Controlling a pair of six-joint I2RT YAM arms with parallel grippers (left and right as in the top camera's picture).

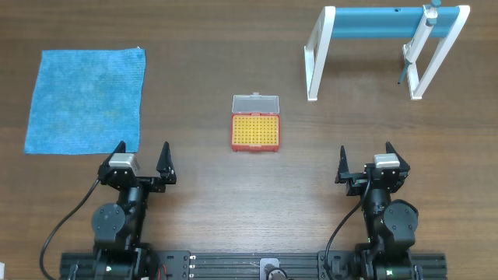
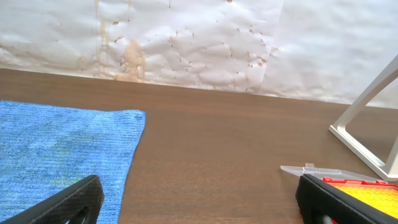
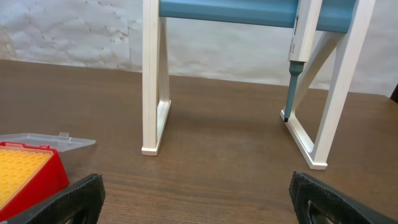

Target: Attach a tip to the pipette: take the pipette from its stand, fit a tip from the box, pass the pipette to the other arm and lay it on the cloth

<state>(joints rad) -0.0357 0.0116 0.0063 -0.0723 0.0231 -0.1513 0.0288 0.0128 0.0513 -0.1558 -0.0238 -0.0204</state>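
My left gripper point(image 1: 142, 153) sits at the near left with its fingers spread and nothing between them. My right gripper point(image 1: 365, 155) is the same at the near right. Between them and a little farther out, the tip box point(image 1: 255, 134) has its clear lid point(image 1: 255, 103) folded back, and rows of yellow tips fill the red tray. The pipette point(image 3: 291, 84) hangs upright on its stand point(image 1: 317, 58) at far right. The blue cloth point(image 1: 85, 101) lies flat at far left.

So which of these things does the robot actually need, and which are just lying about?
For the job: pipette, its stand, tip box, blue cloth.
Just there: wooden table, crumpled paper backdrop.
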